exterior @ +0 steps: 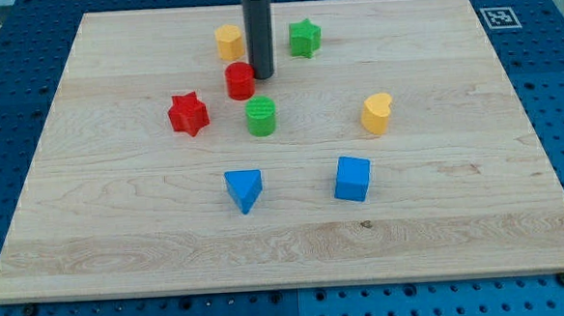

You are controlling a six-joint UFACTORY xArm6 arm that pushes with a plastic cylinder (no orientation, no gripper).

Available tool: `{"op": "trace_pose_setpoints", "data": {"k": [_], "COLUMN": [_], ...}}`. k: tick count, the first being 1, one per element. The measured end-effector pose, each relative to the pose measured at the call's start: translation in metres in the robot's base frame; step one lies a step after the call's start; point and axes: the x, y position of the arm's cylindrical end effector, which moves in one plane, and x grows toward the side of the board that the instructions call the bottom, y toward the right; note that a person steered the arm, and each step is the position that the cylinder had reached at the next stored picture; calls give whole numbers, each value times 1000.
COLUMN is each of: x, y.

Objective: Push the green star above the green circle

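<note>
Bright, even light — sharp focus

Pale wooden worktop (pixel 478 215), grain running left to right, one small dark knot toward the view's bottom. Eight blocks on it. Toward the view's top: yellow hexagon block (pixel 228 42) and green star (pixel 304 38), apart from each other. Below them a red cylinder (pixel 240 81), with a green circle (pixel 260 116) just beneath it toward the view's right. Red star (pixel 188 114) sits on the view's left of those two. Yellow heart-shaped block (pixel 377 113) stands well off on the view's right. Lower down, blue triangle (pixel 244 189) and blue cube (pixel 353 178), side by side but apart.
</note>
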Motion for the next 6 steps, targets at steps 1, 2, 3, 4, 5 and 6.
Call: {"op": "trace_pose_setpoints", "data": {"k": [1, 2, 3, 4, 5, 6], "x": [10, 14, 14, 14, 8, -33], "y": [-37, -55, 0, 67, 130, 150]}}
